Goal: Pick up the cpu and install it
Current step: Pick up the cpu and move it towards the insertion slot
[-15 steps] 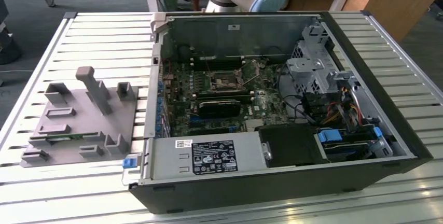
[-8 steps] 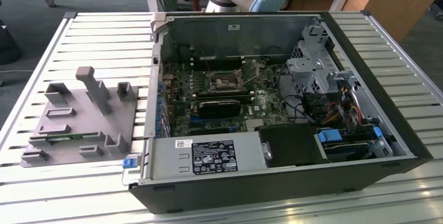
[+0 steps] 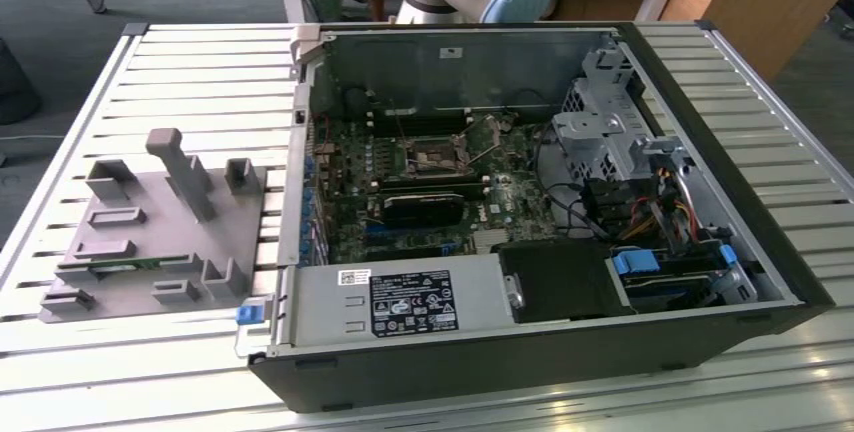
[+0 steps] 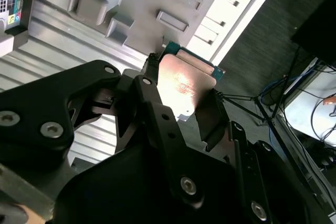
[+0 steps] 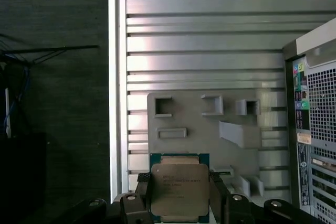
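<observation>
Plainly, the black two-fingered tool (image 5: 180, 199) is closed narrowly on the small square cpu with a silver-grey metal lid and a thin green rim (image 5: 178, 182). One finger presses each of two opposite edges. In the first wrist view the chip's near edge is cut off by the frame, and the fingers' lower parts run out of the picture with it. In the second wrist view the tool (image 4: 185, 90) has its black links covering the near half of the cpu (image 4: 181, 77). The far corners and a strip of green rim stay clear. The lid looks flat and dull-bright, glaring pinkish white in that view, and the faint print on it is too small to make out.

The chip hangs in the air over the grey moulded fixture plate with raised pockets (image 5: 199, 129). That plate lies on the slatted aluminium desk (image 5: 210, 40) near the desk's edge, with dark floor (image 5: 52, 103) beyond. In the exterior view the fixture plate (image 3: 134, 252) sits beside the open black computer case (image 3: 534, 362). Inside the case, a square metal-framed socket (image 3: 434, 159) shows on the green motherboard (image 3: 400, 192).
</observation>
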You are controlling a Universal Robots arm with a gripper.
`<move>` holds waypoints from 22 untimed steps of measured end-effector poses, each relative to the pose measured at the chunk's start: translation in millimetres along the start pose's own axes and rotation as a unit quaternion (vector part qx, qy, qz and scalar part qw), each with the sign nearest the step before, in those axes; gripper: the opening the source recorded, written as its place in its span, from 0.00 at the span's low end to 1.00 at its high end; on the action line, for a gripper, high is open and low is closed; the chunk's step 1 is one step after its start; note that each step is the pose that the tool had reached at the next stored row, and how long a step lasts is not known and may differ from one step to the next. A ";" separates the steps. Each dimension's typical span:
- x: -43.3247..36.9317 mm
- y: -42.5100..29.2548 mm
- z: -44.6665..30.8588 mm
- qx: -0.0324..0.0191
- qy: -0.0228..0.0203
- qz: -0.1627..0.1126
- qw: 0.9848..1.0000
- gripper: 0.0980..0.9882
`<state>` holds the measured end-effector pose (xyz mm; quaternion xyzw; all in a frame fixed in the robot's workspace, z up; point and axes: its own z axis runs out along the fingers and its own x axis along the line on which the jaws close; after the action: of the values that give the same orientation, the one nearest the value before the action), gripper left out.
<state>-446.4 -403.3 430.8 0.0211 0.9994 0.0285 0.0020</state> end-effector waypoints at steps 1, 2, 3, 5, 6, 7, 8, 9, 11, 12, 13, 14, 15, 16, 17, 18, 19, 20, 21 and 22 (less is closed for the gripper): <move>-0.1 0.1 -1.3 0.000 0.000 0.000 1.000 0.49; -0.5 0.2 -1.3 0.000 0.000 0.000 1.000 0.49; -2.0 0.3 -1.3 0.000 0.000 0.001 1.000 0.49; -5.5 0.4 -1.4 0.000 0.000 0.001 1.000 0.49; -7.5 0.5 -1.4 0.000 0.000 0.001 1.000 0.49; -9.7 0.5 -1.4 0.000 0.000 0.001 1.000 0.49; -12.1 0.6 -1.4 0.000 0.000 0.001 1.000 0.49; -14.6 0.8 -1.3 0.000 0.000 0.001 1.000 0.49; -19.3 1.0 -1.2 0.000 0.000 0.001 1.000 0.49; -21.8 1.1 -1.3 0.000 0.000 0.001 1.000 0.49; -24.4 1.2 -1.3 0.000 0.000 0.001 1.000 0.49; -26.2 1.2 -1.3 0.000 0.000 0.001 1.000 0.49; -27.4 1.3 -1.2 0.000 0.000 0.001 1.000 0.49; -28.9 1.4 -1.2 0.000 0.000 0.001 1.000 0.49; -30.3 1.4 -1.1 0.000 0.000 0.001 1.000 0.49; -31.8 1.5 -1.2 0.000 0.000 0.001 1.000 0.49; -33.4 1.5 -1.1 0.000 0.000 0.001 1.000 0.49; -35.1 1.6 -1.1 0.000 0.000 0.001 1.000 0.49; -36.9 1.7 -1.1 0.000 0.000 0.001 1.000 0.49; -38.6 1.7 -1.1 0.000 0.000 0.001 1.000 0.49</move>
<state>-407.8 -403.3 432.1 0.0223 0.9993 0.0286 0.0020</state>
